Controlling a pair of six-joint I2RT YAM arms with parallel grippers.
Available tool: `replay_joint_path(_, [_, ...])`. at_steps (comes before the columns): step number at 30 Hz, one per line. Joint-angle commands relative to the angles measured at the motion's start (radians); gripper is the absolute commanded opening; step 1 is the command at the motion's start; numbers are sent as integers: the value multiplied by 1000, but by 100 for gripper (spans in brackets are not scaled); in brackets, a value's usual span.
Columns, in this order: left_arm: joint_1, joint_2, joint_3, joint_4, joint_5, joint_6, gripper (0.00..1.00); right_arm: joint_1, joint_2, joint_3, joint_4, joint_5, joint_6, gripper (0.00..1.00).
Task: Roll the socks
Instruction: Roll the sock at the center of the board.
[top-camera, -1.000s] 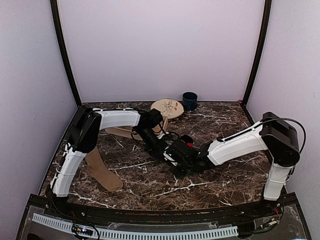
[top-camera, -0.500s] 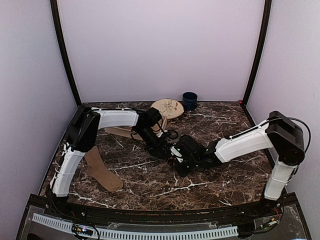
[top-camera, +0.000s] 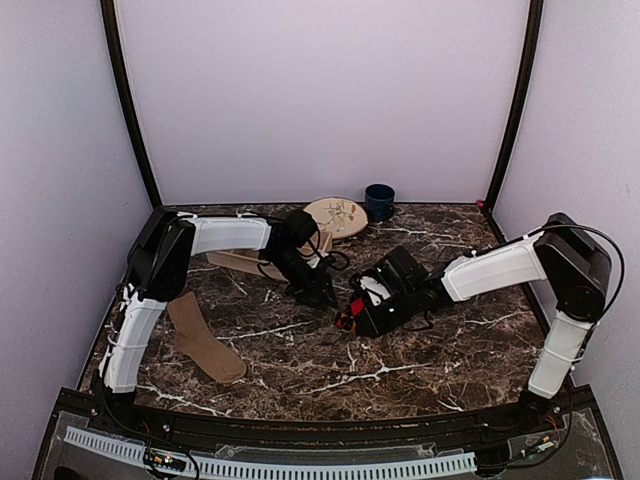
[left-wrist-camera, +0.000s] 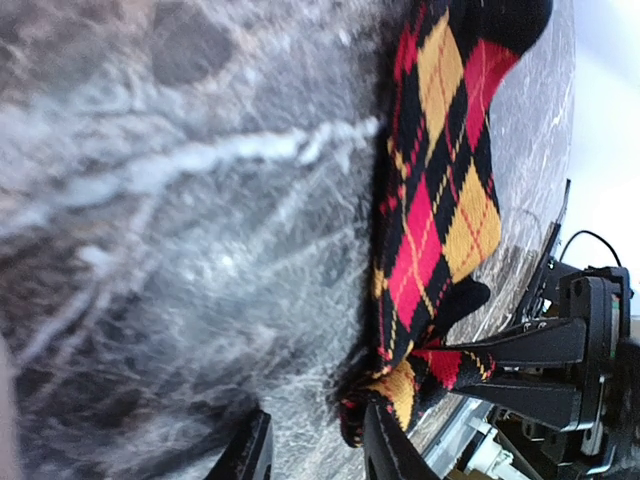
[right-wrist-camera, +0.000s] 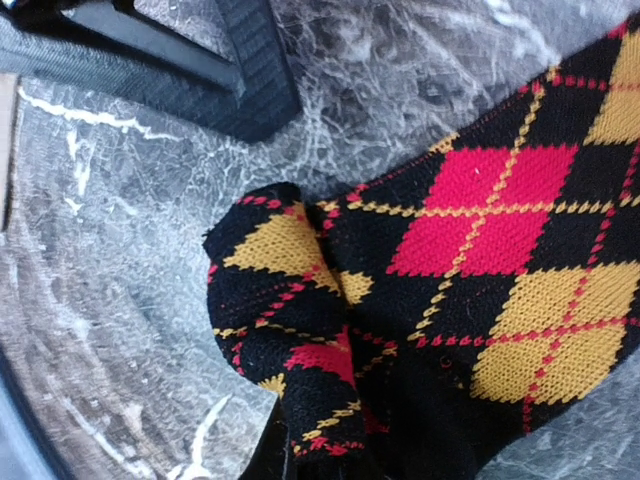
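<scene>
The marble tabletop (top-camera: 440, 365) carries everything; both arms reach in toward its middle; the plain tan sock (top-camera: 205, 342) lies flat and untouched near the left edge, well apart from the work; the argyle sock (left-wrist-camera: 430, 230) lies spread at the centre between the arms, one end bunched and lifted; the right claw (top-camera: 356, 314) is pinched tight on that bunched end, as the fold of fabric running into it suggests; the left claw (left-wrist-camera: 316, 432) stands narrowly parted just beside the same end, bare marble showing in its gap; the knit looks light, limp and stretchy, so a roll probably needs a pinch at the folded edge.
</scene>
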Motion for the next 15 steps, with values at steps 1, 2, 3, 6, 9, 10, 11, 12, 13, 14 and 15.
replay_joint_path(1, [8,-73,-13,27,-32,-22,34,-60,38,-20,-45,-234,94,0])
replay_joint_path(2, [8,-74,-12,33,-30,-24,34,-72,41,-28,-35,-266,112,0])
replay_joint_path(3, [8,-76,-12,34,-28,-26,34,-86,48,-40,-20,-304,130,0])
replay_joint_path(6, [8,-93,-25,48,-35,-32,34,-126,59,-72,39,-416,198,0])
replay_joint_path(9, [6,-116,-49,85,-39,-43,35,-146,68,-77,68,-470,241,0])
replay_joint_path(10, [6,-124,-58,99,-39,-48,35,-152,73,-75,73,-486,255,0])
replay_joint_path(11, [5,-133,-63,113,-40,-50,34,-159,77,-71,76,-500,274,0])
replay_joint_path(12, [3,-141,-69,125,-41,-49,34,-166,84,-65,79,-516,288,0])
replay_joint_path(13, [1,-147,-71,132,-45,-45,34,-170,89,-58,78,-531,299,0])
replay_joint_path(14, [-3,-152,-70,136,-48,-38,34,-175,93,-50,73,-541,309,0])
replay_joint_path(15, [-8,-157,-70,139,-50,-29,34,-180,96,-43,70,-555,319,0])
